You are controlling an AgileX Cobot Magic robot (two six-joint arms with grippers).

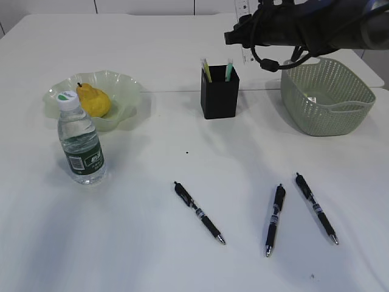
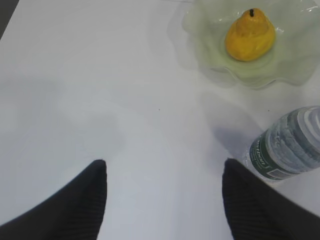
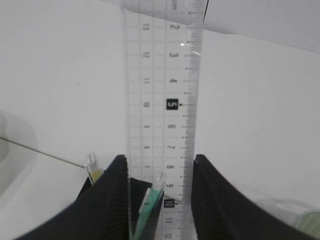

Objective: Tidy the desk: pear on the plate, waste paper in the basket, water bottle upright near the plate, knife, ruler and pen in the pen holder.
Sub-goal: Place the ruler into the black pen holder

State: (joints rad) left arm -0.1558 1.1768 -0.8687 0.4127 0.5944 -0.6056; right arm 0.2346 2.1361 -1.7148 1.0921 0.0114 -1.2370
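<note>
Right claw (image 1: pixel 243 33) of mine hangs above the black holder (image 1: pixel 220 92), beside the basket (image 1: pixel 328 97); three pens (image 1: pixel 199 213) lie on the surface (image 1: pixel 152 243). Left claw (image 2: pixel 165 200) gapes empty near the upright bottle (image 2: pixel 287 147), pear (image 2: pixel 250 36) on the plate (image 2: pixel 295 65). Right wrist: fingers (image 3: pixel 107 200) pinch the ruler (image 3: pixel 162 100) by its edges.

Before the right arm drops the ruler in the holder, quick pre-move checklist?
1. Ruler gripped by right gripper: ok.
2. Ruler over holder: cannot tell; the holder shows just below the fingers.
3. Room in holder: cannot tell; two items already stand inside.
4. Left gripper clear: ok, open over bare desk.
5. Pear on plate, bottle upright: ok.
6. Pens stowed: not ok, three lie on the desk.
</note>
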